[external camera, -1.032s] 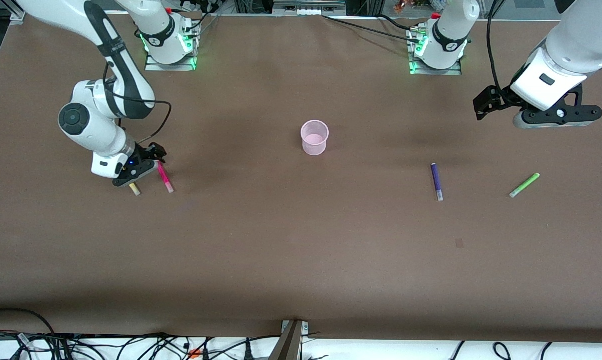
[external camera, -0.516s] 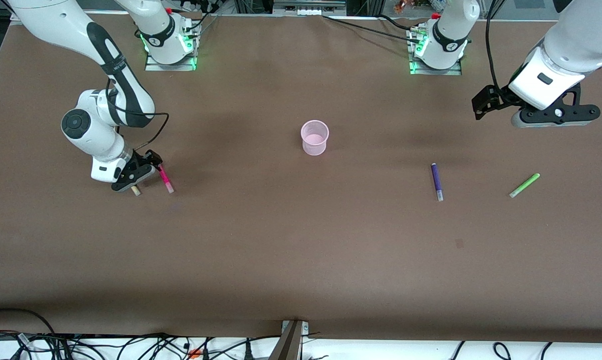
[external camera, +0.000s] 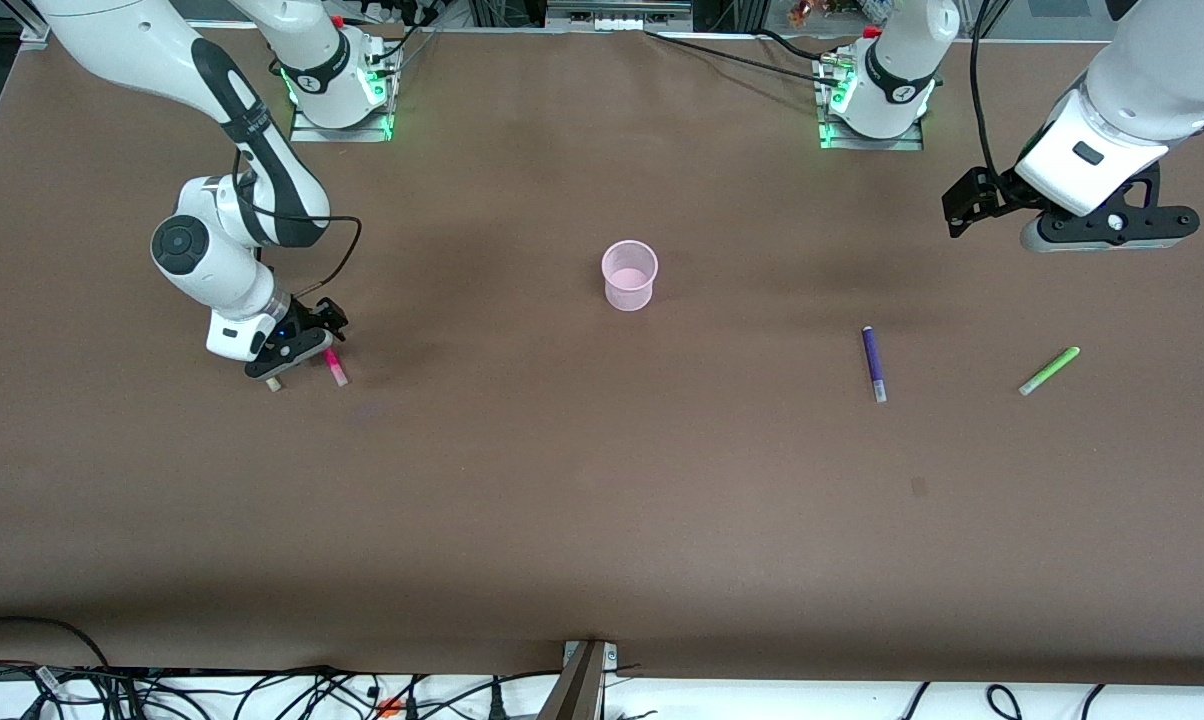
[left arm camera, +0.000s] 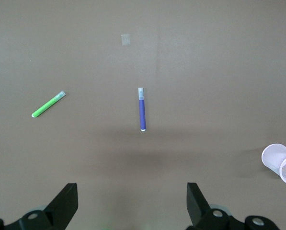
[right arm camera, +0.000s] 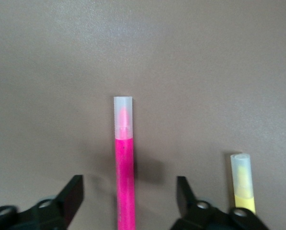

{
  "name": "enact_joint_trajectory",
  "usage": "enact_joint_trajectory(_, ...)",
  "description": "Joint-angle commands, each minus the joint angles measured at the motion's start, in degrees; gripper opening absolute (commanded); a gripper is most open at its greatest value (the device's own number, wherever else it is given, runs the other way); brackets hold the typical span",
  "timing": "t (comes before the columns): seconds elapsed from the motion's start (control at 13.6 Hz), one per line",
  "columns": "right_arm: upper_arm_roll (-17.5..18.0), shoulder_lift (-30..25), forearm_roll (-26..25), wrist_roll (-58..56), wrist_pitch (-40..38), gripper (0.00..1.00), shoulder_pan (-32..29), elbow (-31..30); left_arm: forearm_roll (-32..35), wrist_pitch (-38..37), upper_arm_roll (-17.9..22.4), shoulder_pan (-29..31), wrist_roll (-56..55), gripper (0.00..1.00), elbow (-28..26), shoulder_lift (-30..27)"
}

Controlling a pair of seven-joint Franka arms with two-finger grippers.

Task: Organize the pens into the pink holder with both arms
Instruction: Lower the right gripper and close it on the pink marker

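Observation:
My right gripper (external camera: pixel 300 352) (right arm camera: pixel 129 191) is low over the magenta-pink pen (external camera: pixel 336 370) (right arm camera: pixel 124 167). Its fingers are open and straddle the pen's barrel with a gap on each side. The yellow pen (external camera: pixel 273 383) (right arm camera: pixel 242 184) lies just beside it, outside one finger (right arm camera: pixel 186 194). The pink holder (external camera: pixel 629 275) (left arm camera: pixel 279 164) stands upright at mid-table. The dark purple pen (external camera: pixel 873 363) (left arm camera: pixel 142 109) and the light green pen (external camera: pixel 1049 370) (left arm camera: pixel 48 104) lie flat toward the left arm's end. My left gripper (external camera: pixel 1107 232) (left arm camera: pixel 132 191) hangs open and high above that end, holding nothing.
The two arm bases (external camera: pixel 340 90) (external camera: pixel 872 92) stand along the table's back edge. A small pale patch (external camera: pixel 919 487) (left arm camera: pixel 126 40) marks the brown table nearer the front camera than the purple pen. Cables (external camera: pixel 262 690) run along the front edge.
My right gripper has lowered to straddle the magenta-pink pen. The left arm has barely moved. No pen has shifted.

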Motion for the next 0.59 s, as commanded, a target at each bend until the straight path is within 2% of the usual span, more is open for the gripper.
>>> enact_joint_trajectory(0.0, 0.09, -0.1, -0.3, 0.92, 1.48, 0.61, -0.13, -0.98, 0.78, -1.22, -0.17, 0.23, 0.13, 1.0, 0.93, -0.23)
enact_joint_trajectory(0.15, 0.09, 0.52, -0.3, 0.93, 2.35, 0.58, -0.13, -0.98, 0.78, -1.22, 0.01, 0.23, 0.13, 1.0, 1.02, -0.32)
enact_joint_trajectory(0.22, 0.09, 0.52, -0.3, 0.93, 2.44, 0.52, -0.13, -0.98, 0.78, -1.22, 0.1, 0.32, 0.13, 1.0, 0.93, -0.32)
enact_joint_trajectory(0.52, 0.18, -0.09, -0.21, 1.01, 2.53, 0.08, -0.13, -0.9, 0.78, -1.22, 0.1, 0.67, 0.13, 1.0, 0.93, -0.32)
